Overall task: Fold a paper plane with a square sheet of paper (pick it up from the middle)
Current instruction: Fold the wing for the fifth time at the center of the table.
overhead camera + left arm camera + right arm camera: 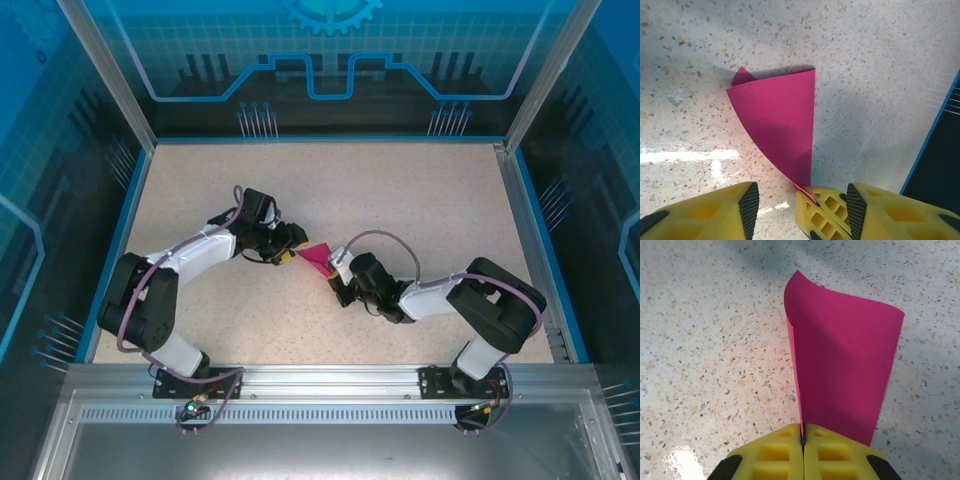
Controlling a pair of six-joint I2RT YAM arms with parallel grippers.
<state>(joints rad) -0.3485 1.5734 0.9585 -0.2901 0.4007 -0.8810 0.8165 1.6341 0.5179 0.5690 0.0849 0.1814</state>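
Observation:
The magenta-pink sheet of paper (318,255) is folded into a narrow pointed wedge near the table's middle, between the two grippers. My right gripper (802,432) is shut on its narrow end, and the paper (845,365) fans out ahead of it, with its curled top edge lifted. In the left wrist view the paper (780,120) tapers down to that pinched tip. My left gripper (801,202) stands open, its yellow fingers (715,212) on either side of the right gripper (812,199) and apart from the paper. From above, the left gripper (292,247) and right gripper (333,268) nearly meet.
The speckled table (400,190) has a raised blue border (530,230) on its sides and back, which also shows in the left wrist view as a blue edge (935,135). A metal rail (330,380) runs along the front by the arm bases.

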